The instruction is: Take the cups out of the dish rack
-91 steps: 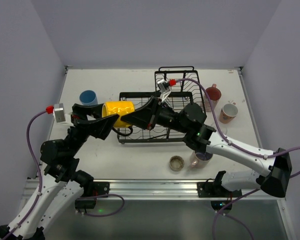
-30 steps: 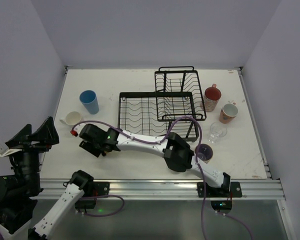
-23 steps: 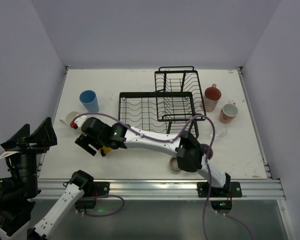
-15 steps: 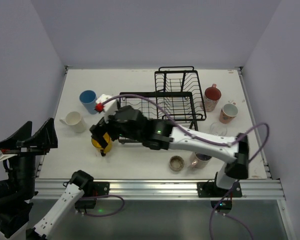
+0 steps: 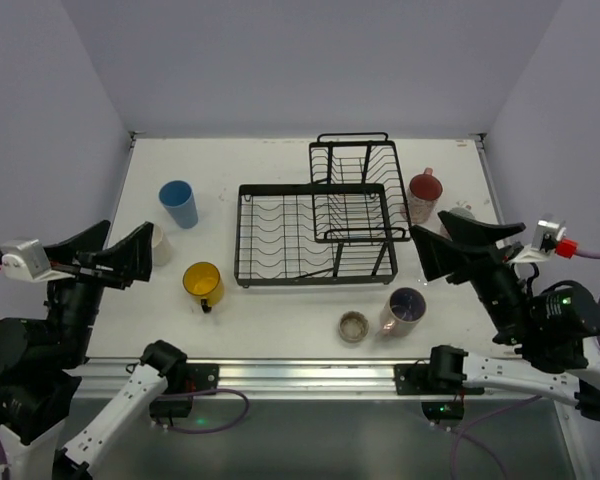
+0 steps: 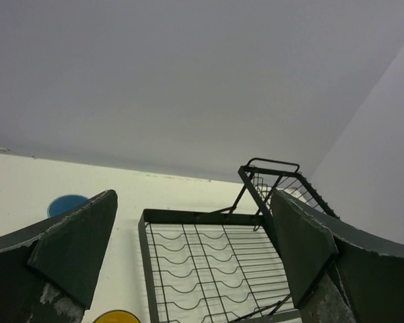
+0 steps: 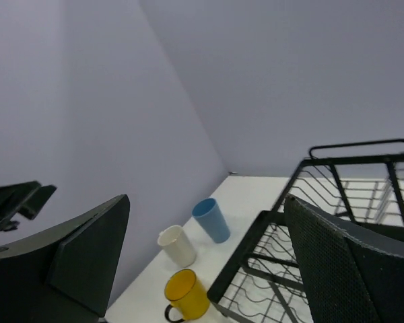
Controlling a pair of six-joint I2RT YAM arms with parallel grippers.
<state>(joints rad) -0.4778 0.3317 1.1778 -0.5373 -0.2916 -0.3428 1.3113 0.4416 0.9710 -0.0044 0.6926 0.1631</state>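
The black wire dish rack point(image 5: 280, 240) stands mid-table with no cup in its flat tray or raised basket point(image 5: 360, 190). Left of it are a blue tumbler point(image 5: 178, 203), a white mug point(image 5: 161, 243) and a yellow mug point(image 5: 202, 282). To its right stands a reddish mug point(image 5: 424, 193), and in front a purple-inside mug point(image 5: 405, 306) and a small cup point(image 5: 353, 325). My left gripper point(image 5: 130, 228) hangs open and raised at the left edge, holding nothing. My right gripper point(image 5: 428, 223) hangs open and empty at the right, partly covering a pink mug point(image 5: 461, 211).
In the left wrist view my gripper point(image 6: 192, 222) frames the rack point(image 6: 209, 262), the tumbler point(image 6: 66, 204) and the yellow mug point(image 6: 116, 316). In the right wrist view my gripper point(image 7: 205, 202) frames the tumbler point(image 7: 212, 220), white mug point(image 7: 177, 245) and yellow mug point(image 7: 186, 294).
My right arm, stretched far left over the yellow mug, opened, left the mug on the table and swung back to the right side. The left gripper stayed open at the left.
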